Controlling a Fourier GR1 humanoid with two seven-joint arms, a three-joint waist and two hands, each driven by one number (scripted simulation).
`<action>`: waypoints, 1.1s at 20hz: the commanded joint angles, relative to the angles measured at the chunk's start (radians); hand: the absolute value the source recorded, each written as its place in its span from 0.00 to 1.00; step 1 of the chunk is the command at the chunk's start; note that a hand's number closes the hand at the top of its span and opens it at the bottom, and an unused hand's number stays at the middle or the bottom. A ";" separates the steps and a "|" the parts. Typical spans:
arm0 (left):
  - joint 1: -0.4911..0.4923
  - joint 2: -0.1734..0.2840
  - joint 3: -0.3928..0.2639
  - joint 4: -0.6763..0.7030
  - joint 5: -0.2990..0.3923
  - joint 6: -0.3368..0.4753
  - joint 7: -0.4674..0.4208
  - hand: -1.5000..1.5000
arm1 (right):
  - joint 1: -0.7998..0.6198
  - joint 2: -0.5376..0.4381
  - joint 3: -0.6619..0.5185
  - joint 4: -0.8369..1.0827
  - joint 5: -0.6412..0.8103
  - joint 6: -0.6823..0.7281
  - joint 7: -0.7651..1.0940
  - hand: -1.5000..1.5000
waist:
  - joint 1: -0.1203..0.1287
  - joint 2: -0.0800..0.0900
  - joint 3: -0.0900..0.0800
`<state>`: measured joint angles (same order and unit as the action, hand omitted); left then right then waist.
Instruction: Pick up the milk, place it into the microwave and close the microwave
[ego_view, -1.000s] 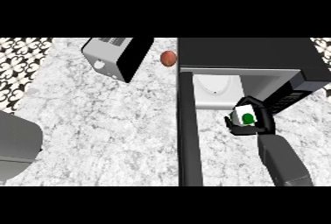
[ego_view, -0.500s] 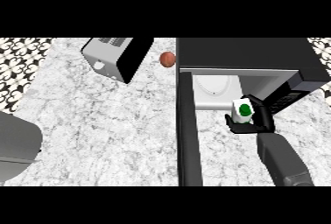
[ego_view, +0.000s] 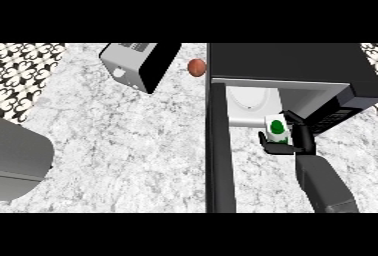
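The right hand (ego_view: 291, 140) has carried the milk (ego_view: 276, 131) a little further toward twelve o'clock — the carton now sits at the mouth of the microwave (ego_view: 295, 65), fingers curled round it. The open door (ego_view: 219, 150) stands at the hand's nine o'clock. I'd worry about the carton clipping the cavity's edge — or tipping on release.

White milk (ego_view: 277, 131) green-capped, black microwave (ego_view: 295, 62), marbled grey counter (ego_view: 125, 145)

Right hand (ego_view: 295, 142) and held milk (ego_view: 276, 131) slightly nearer the microwave (ego_view: 295, 65) opening, apparently.
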<state>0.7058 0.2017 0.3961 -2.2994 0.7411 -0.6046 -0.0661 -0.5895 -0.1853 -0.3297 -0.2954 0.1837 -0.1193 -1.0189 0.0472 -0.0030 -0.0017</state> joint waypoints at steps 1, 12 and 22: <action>-0.010 0.010 -0.011 -0.026 0.022 0.004 0.012 0.00 | -0.201 -0.113 -0.012 0.018 0.029 -0.154 0.196 1.00 | 0.075 0.041 0.005; -0.061 0.041 -0.007 0.005 0.025 0.012 0.022 0.00 | -0.159 -0.135 -0.030 -0.024 0.004 -0.176 0.176 1.00 | 0.102 0.051 0.005; -0.099 0.063 -0.008 0.018 0.016 0.025 0.038 0.00 | -0.117 -0.150 -0.030 -0.091 -0.006 -0.175 0.172 1.00 | 0.115 0.055 0.005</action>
<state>0.6148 0.2589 0.3873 -2.2780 0.7595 -0.5835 -0.0336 -0.4944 -0.1852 -0.3165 -0.4314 0.1763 -0.2480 -1.0508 0.1049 0.0152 -0.0069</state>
